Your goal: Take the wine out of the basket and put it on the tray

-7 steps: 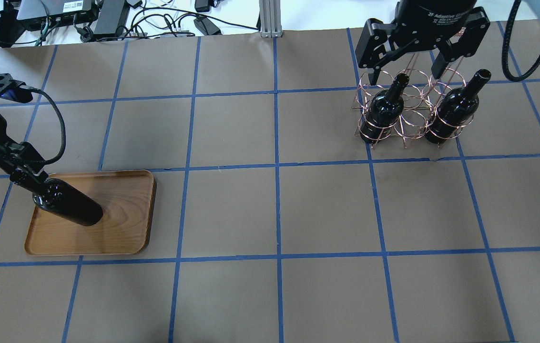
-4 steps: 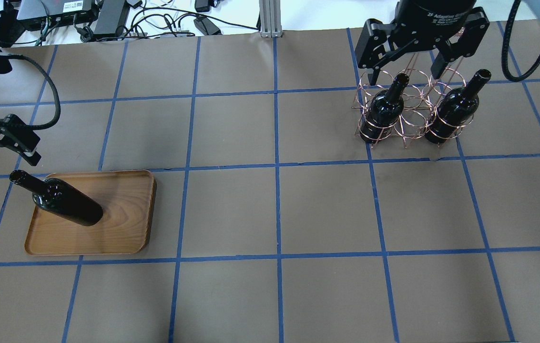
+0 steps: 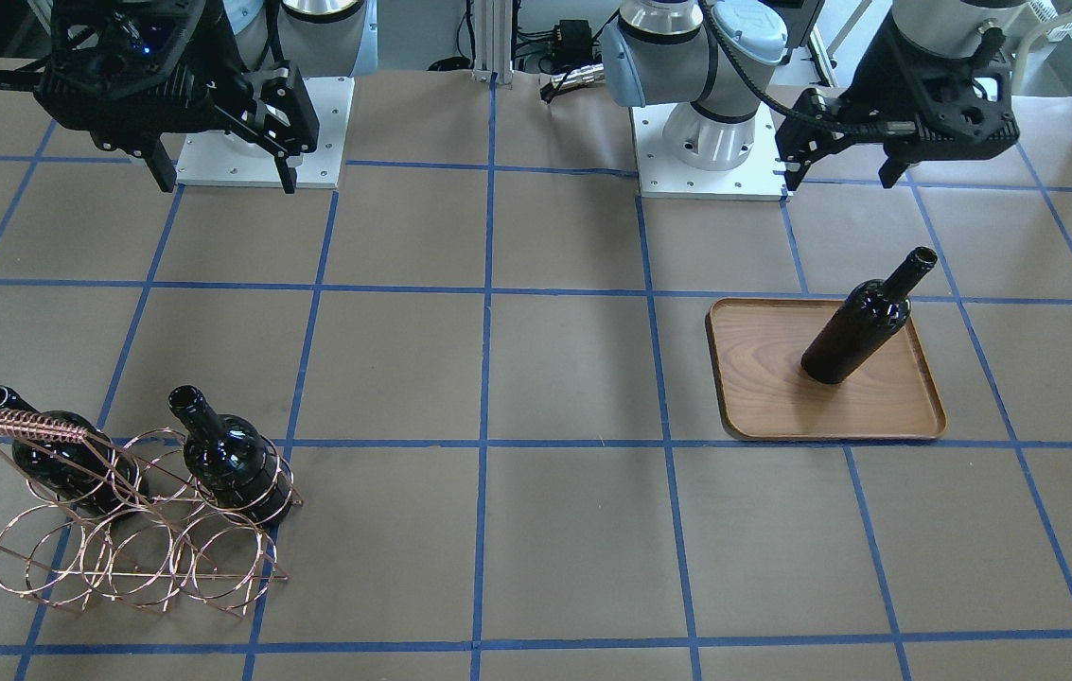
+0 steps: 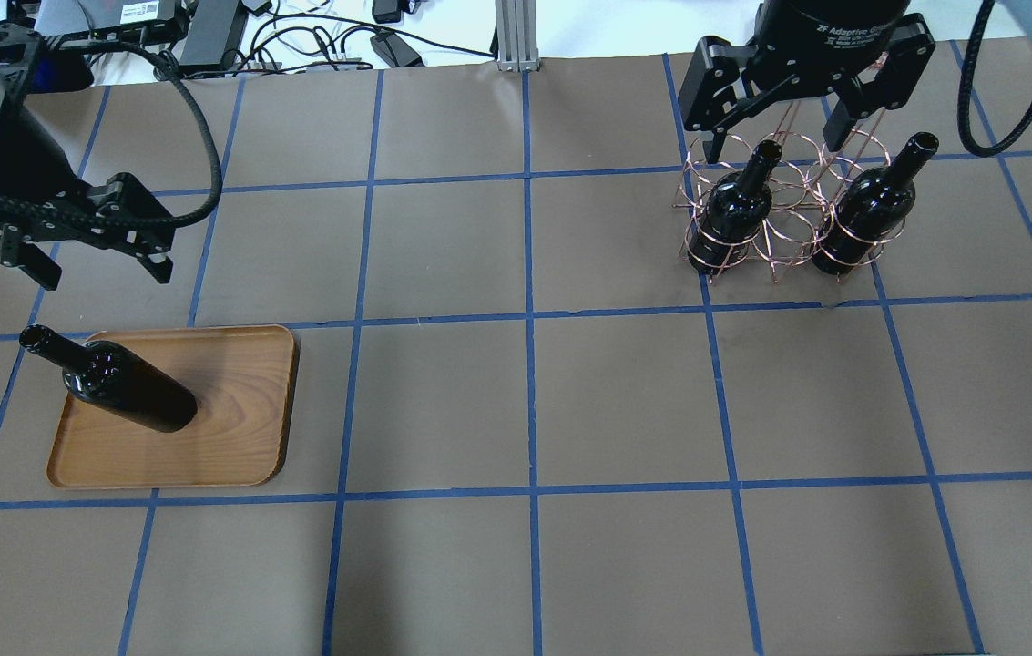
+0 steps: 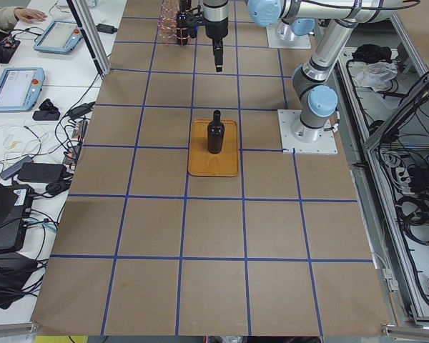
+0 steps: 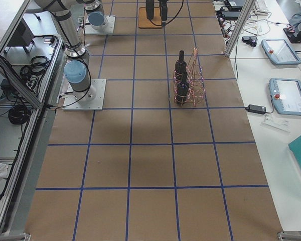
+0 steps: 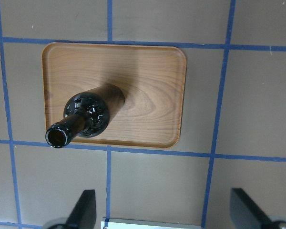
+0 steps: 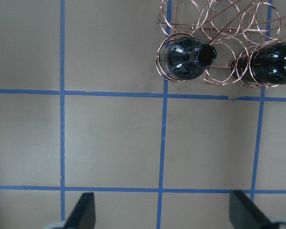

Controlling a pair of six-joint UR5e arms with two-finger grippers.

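Note:
One wine bottle (image 4: 128, 396) stands upright on the wooden tray (image 4: 233, 428), alone; it also shows in the front view (image 3: 862, 322) and the left wrist view (image 7: 88, 117). My left gripper (image 4: 106, 273) is open and empty, high above the table behind the tray (image 3: 763, 378). Two more bottles (image 4: 739, 205) (image 4: 871, 210) stand in the end slots of the copper wire basket (image 4: 780, 232); the middle slot is empty. My right gripper (image 4: 775, 146) is open and empty, hovering above the robot side of the basket (image 3: 119, 549).
The table is brown paper with blue tape grid lines. Both arm bases (image 3: 706, 161) sit on white plates at the robot side. Cables and electronics (image 4: 206, 32) lie beyond the table's far edge.
My left gripper has let go of the bottle's neck, opened, risen and moved away from the tray. The bottle stays standing on the tray. The right arm has not moved.

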